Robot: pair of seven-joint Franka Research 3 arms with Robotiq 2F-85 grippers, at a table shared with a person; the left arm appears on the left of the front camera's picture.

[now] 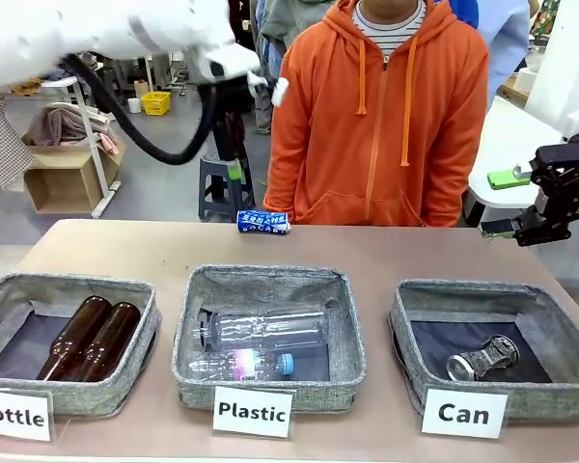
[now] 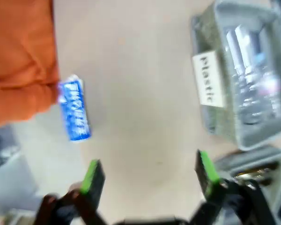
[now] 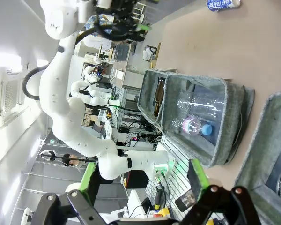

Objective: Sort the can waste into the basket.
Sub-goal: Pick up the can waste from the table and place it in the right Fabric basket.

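1. Roughly half done, by my reading: of the two cans, the plain silver dented metal can (image 1: 482, 358) lies on its side on the dark lining of the grey fabric basket with the white "Can" sign (image 1: 405, 318), lower right of the front view.
2. Left to do: the small blue metal can with white lettering (image 1: 263, 222) lies on its side on the beige table (image 1: 386, 256), upper centre of the front view, near the far edge and just in front of the person in the orange hoodie (image 1: 376, 116). It is well apart from the Can basket and nothing touches it.
3. Left wrist view: blue can (image 2: 75, 110) at middle left, blurred, above and to the left of the finger gap.
4. Left gripper (image 2: 147, 168): jaws spread wide, nothing between the green pads. In the front view it hangs (image 1: 234, 166) above and just left of the can, clear of the table, arm entering from the upper left.
5. Right gripper (image 1: 507, 204): raised at the right edge, above the Can basket's far side, fingers pointing toward frame left, jaws apart and empty (image 3: 143, 176).
6. Grey basket signed "Plastic" (image 1: 270, 280) holds clear bottles; grey basket signed "Bottle" (image 1: 68, 285) holds brown glass ones.
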